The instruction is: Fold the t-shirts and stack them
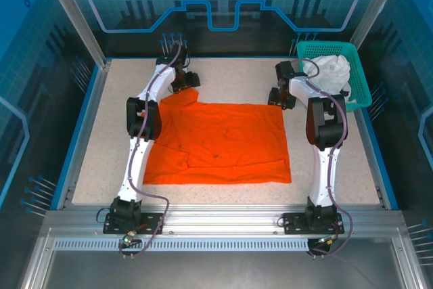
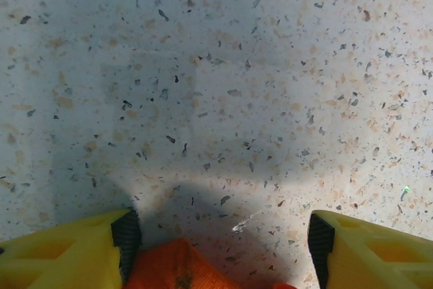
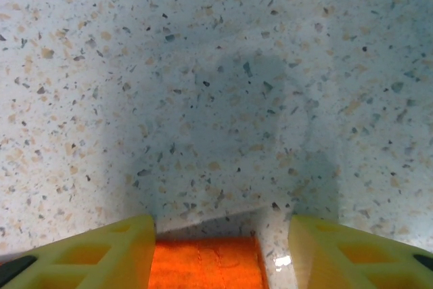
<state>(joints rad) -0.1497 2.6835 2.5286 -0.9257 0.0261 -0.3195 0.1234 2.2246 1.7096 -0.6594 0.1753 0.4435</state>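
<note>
Straddling orange t-shirt (image 1: 223, 140) at 11 and 1 o'clock, left gripper (image 2: 222, 235) and right gripper (image 3: 222, 241) both spread apart, prob lining up the fold

Light: bright, even, overhead
Shadows: soft grey on table (image 3: 223, 133) in wrist views
Glare: tiny glint, right wrist view
Focus: sharp

Speckled worktop (image 3: 203, 65) up top, soft shadow across the middle. Yellow fingers (image 3: 101, 255) of the right gripper (image 3: 220, 235) poking in at the bottom, spread well apart, strip of orange t-shirt (image 3: 203, 262) between them, snug against one, clear of the other.
</note>
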